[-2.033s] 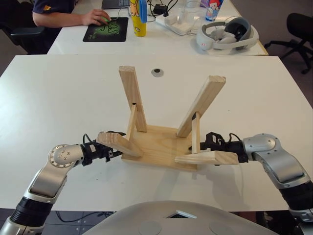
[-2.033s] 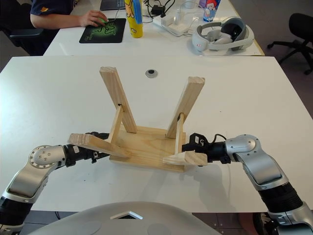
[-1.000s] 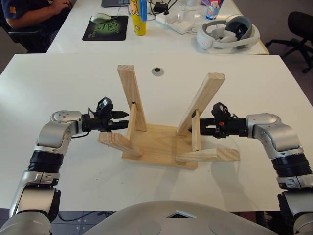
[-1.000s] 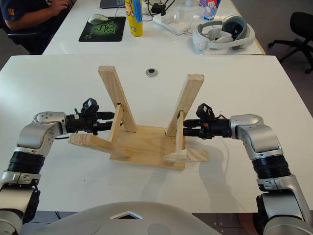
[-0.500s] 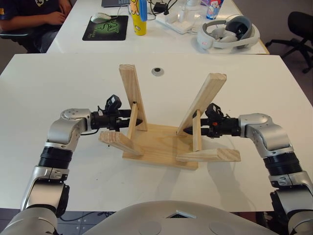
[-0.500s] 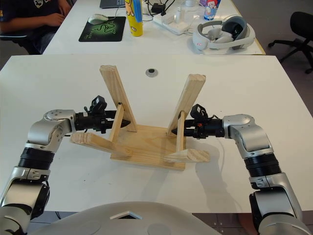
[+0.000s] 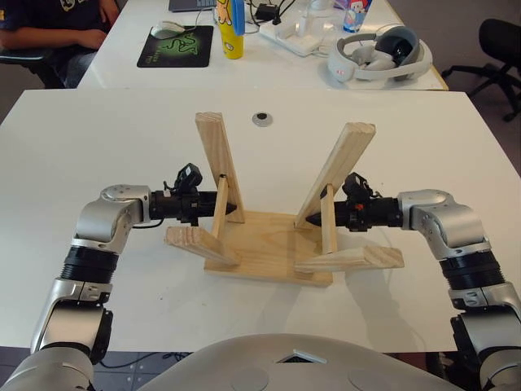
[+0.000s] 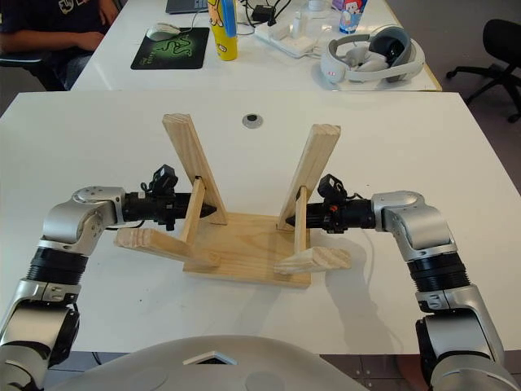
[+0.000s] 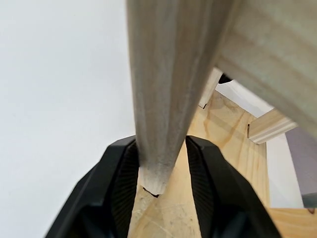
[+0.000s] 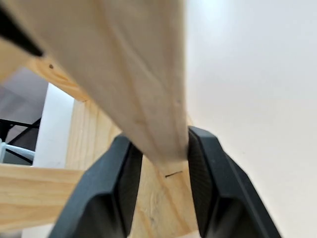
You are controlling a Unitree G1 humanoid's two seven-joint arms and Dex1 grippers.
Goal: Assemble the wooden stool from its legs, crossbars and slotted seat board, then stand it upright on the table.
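- The left tool (image 7: 218,206) is closed on the far left leg.
- In the left wrist view, its black fingers (image 9: 124,181) sit on either side of that leg, pressed against it near its lower end.
- The right tool (image 7: 329,217) grips the far right leg (image 7: 329,238) in the same way, coming in level from the stool's right side.
- In the right wrist view, its fingers (image 10: 205,173) clamp the leg just above where it meets the board.
- The stool is upside down in the middle of the white counter (image 7: 106,138), with the seat board (image 7: 269,254) underneath and the legs pointing up and outward.
- The far left leg (image 7: 218,159) and the far right leg (image 7: 338,171) rise steeply and lean away from each other.
- The near left leg (image 7: 194,242) and the near right leg (image 7: 358,259) splay low toward the robot, and their ends reach past the board's edges.
- Both arms reach in from opposite sides at about the same height, with the stool between them.
- A small round grommet (image 7: 262,120) sits in the counter beyond the stool.
- On the next counter behind are a white headset (image 7: 378,55), a yellow bottle (image 7: 231,31) and a dark mouse pad (image 7: 175,45).
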